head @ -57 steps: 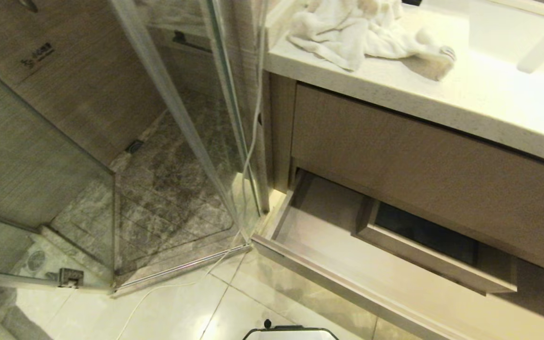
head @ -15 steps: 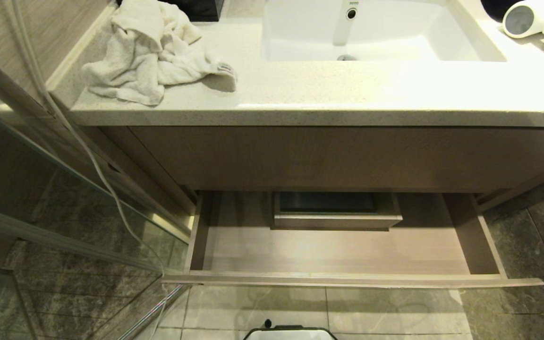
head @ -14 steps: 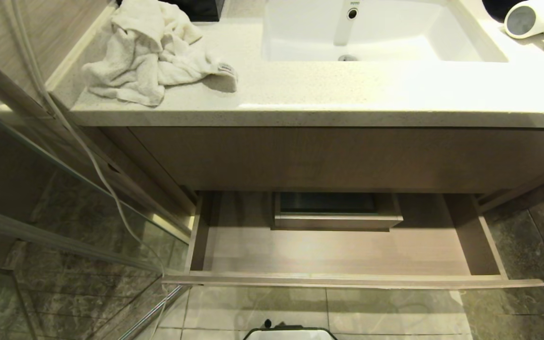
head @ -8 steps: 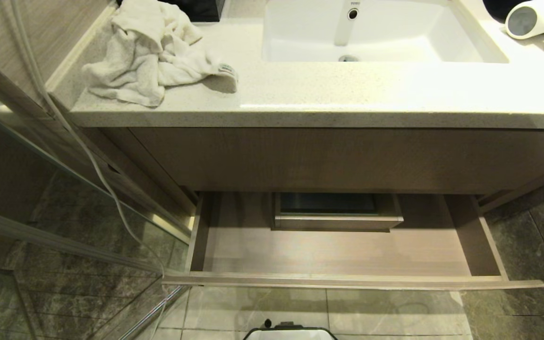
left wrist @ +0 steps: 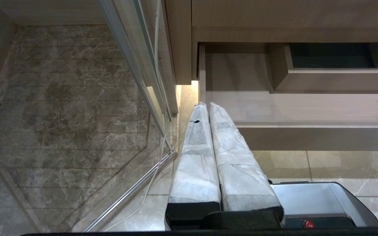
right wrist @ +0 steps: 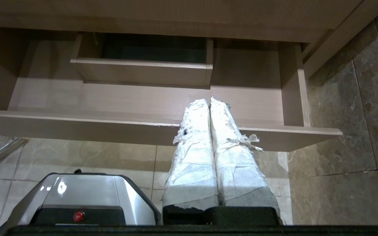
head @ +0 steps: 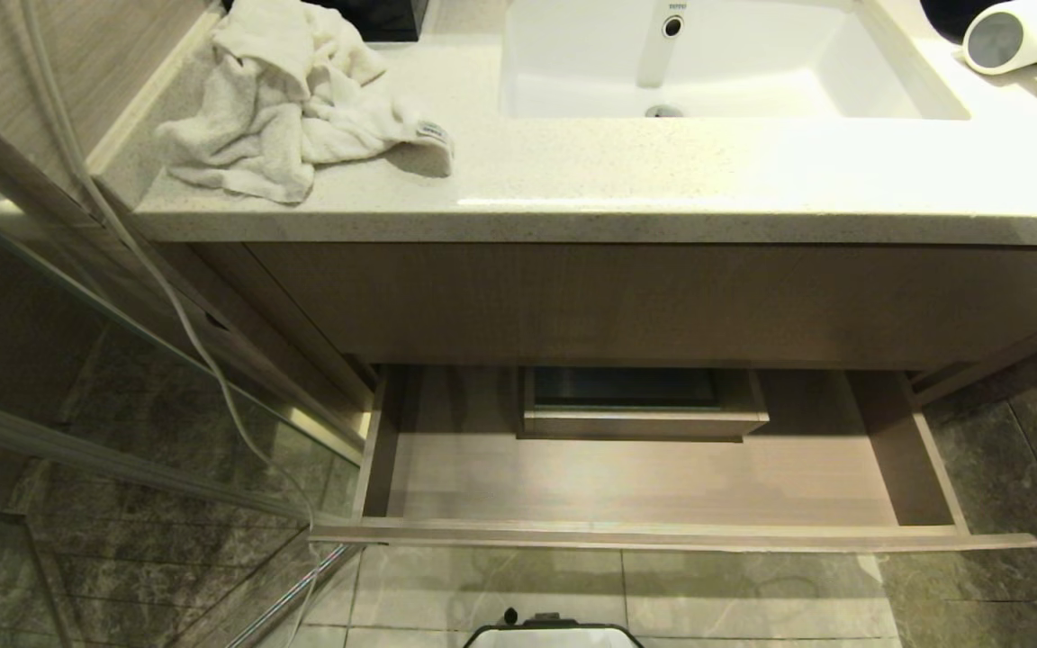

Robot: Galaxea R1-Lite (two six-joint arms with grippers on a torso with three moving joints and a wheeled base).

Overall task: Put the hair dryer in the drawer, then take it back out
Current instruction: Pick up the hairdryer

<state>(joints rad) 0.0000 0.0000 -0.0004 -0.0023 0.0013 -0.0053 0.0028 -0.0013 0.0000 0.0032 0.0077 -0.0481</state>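
The small white hair dryer (head: 1023,36) lies on the countertop (head: 662,180) at the far right, its grey round end facing the sink. Below, the wide wood-grain drawer (head: 653,486) stands pulled out and holds nothing but its boxed cut-out (head: 640,405) at the back. Neither arm shows in the head view. My left gripper (left wrist: 207,105) is shut and empty, parked low in front of the drawer's (left wrist: 307,108) left end. Shut and empty too, my right gripper (right wrist: 209,101) hangs parked before the right part of the drawer (right wrist: 126,98).
A crumpled white towel (head: 289,103) lies on the counter's left. The white sink (head: 707,63) is set in the middle. A glass shower door (head: 77,297) with a thin white cable stands to the left. My base (head: 554,634) is just before the drawer front.
Since the oldest frame the whole view has swung from the shower corner to face the vanity squarely. Over the last second nothing has moved.
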